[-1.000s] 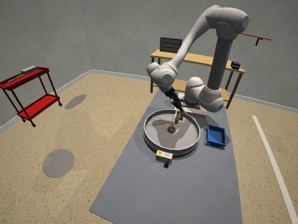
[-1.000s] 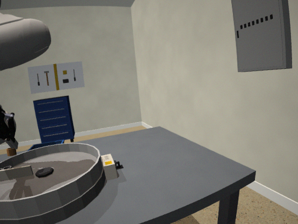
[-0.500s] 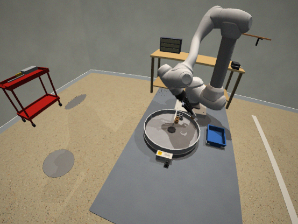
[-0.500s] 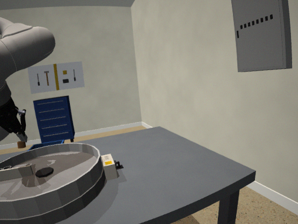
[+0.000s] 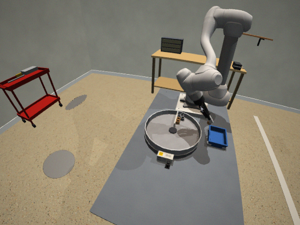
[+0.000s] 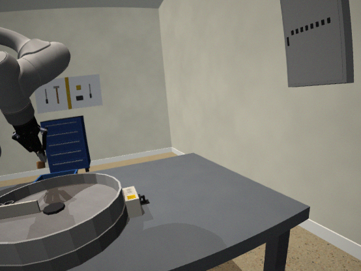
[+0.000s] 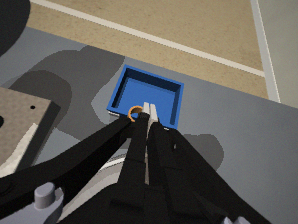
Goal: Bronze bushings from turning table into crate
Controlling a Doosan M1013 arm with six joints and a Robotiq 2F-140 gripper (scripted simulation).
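Top, exterior and wrist views of the desk (image 5: 173,189) (image 6: 202,195) (image 7: 210,107). In the exterior view, the left side of the turning table (image 5: 160,147) (image 6: 98,215) (image 7: 114,166) is cut off, and a pale bar (image 5: 175,121) (image 6: 19,208) partly hides the rings behind it. In the wrist view, the black fingers cover most of the turning table. The contact between fingertips and bushing is too small to make out fully.

The pincer (image 5: 210,120) (image 6: 42,159) (image 7: 147,110) is pressed nearly together, pinching a bronze bushing (image 5: 208,123) (image 6: 40,165) (image 7: 130,111) at its tips. The bushing hangs above the desk; in the wrist view its ring projects to the left of the fingertips. The blue crate (image 5: 217,135) (image 6: 58,174) (image 7: 150,95) stands near the desk's long right-hand edge, as seen from the top, beside the turning table and apart from it. In that view, the bushing appears just beyond the crate's rim, toward the short edge where the arm is mounted. Further bronze bushings (image 5: 177,121) lie on the turning table, beside the steel bushings (image 5: 183,118), on the side facing that short edge.
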